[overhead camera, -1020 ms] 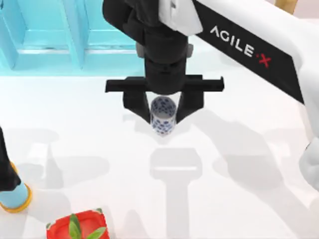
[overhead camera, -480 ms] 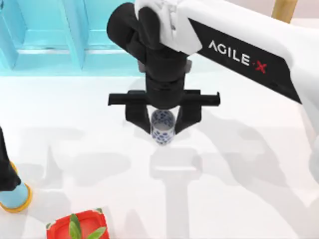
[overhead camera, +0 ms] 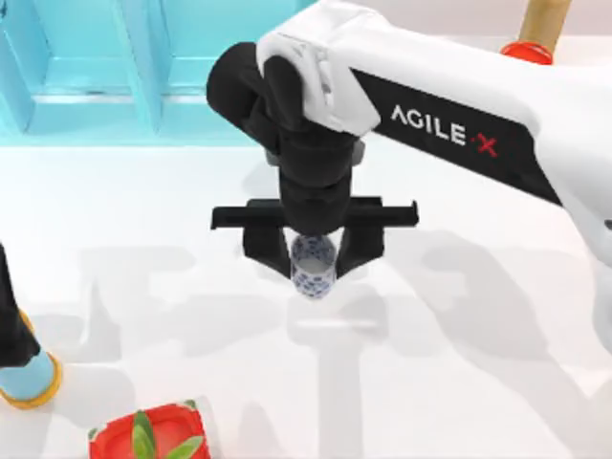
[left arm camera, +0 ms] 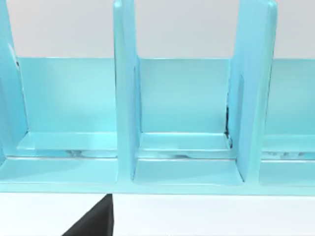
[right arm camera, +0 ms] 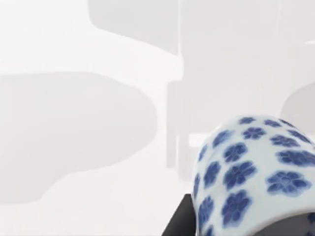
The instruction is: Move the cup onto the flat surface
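Close to you sit a red pot with a green plant (overhead camera: 148, 435) and your left arm (overhead camera: 14, 335), parked at the table's left edge; you cannot tell how its fingers stand. In the middle, your right gripper (overhead camera: 314, 256) squeezes the cup (overhead camera: 313, 266) from both sides, just above the white table (overhead camera: 459, 382). Far back stands a blue rack (overhead camera: 96, 67). You carry the cup; setting it down and letting go are left.

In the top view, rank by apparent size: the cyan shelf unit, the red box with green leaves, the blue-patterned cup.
1. cyan shelf unit, largest though cropped.
2. red box, also cropped.
3. cup, smallest, held between the right gripper fingers, above the table, nearer the camera.
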Robot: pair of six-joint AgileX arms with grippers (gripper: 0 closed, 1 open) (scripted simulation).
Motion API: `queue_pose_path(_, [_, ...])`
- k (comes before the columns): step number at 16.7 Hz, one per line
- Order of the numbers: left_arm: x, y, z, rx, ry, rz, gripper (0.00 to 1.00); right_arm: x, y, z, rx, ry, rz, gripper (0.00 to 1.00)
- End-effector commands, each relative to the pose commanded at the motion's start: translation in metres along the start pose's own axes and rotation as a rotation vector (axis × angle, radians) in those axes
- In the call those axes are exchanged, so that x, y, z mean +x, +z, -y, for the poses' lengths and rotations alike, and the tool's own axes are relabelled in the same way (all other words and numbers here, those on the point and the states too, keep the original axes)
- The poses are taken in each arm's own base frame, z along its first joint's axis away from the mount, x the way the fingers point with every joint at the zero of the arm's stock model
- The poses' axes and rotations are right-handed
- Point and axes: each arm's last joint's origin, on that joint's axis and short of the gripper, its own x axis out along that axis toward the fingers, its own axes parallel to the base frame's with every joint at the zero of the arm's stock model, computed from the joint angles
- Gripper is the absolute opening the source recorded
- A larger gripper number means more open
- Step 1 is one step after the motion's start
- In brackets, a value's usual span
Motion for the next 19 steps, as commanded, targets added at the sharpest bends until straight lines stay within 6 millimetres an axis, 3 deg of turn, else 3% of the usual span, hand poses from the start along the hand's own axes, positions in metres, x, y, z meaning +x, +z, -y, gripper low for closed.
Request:
queue_pose_path(13, [0.0, 0.0, 0.0, 0.0, 0.0, 0.0, 1.0, 0.0, 0.0, 0.0, 0.0, 0.0, 0.0, 0.98])
queue_pose_path(19, [0.0, 0.0, 0.0, 0.0, 0.0, 0.0, 1.0, 0.0, 0.0, 0.0, 0.0, 0.0, 0.0, 1.0])
